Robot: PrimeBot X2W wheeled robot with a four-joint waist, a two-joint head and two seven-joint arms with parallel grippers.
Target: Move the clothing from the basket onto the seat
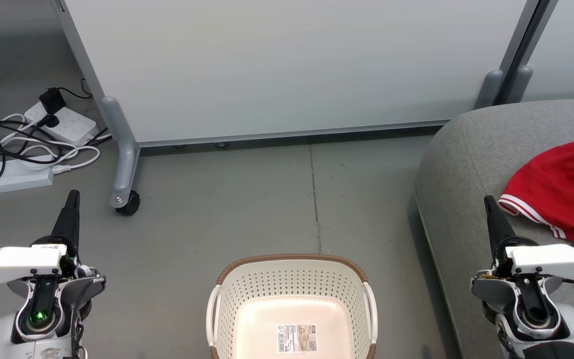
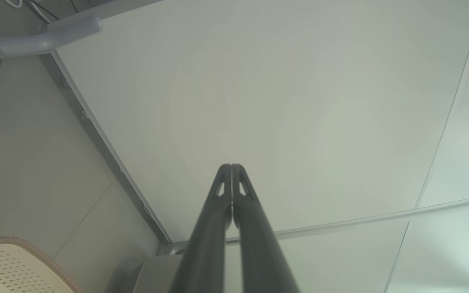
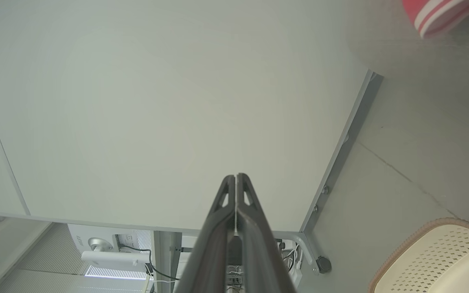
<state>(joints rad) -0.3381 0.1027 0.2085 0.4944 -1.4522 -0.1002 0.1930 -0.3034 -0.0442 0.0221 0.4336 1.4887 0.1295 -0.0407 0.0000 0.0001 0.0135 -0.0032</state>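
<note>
Step in hand: judged to be the closing check, with no lift outstanding.
Basket (image 1: 292, 279): stood on the floor (image 1: 267, 199) between the two arms. Its visible bottom carries a barcode sticker (image 1: 297, 338) and no cloth. The near part is cut off by the head view's lower edge.
Clothing (image 1: 561, 189): red fabric with white-striped trim is seen heaped on the grey sofa (image 1: 466, 159), running out of the head view at the right. Whether one garment or two is piled there cannot be told.
Task progress: judged complete or all but complete, subject to the hidden near part of the basket.
Advice for the step: the near part of the basket should be brought into view before the work is signed off. The heap should be confirmed to lie wholly on the seat. The right arm should be kept clear of the striped hem (image 1: 521, 208), which lies close beside it and could be snagged.
Left end effector (image 1: 72, 197): fingers pressed together with no gap, nothing gripped, nothing touched, held above the floor.
Right end effector (image 1: 489, 202): fingers likewise closed together and empty, near the hem but apart from it.
</note>
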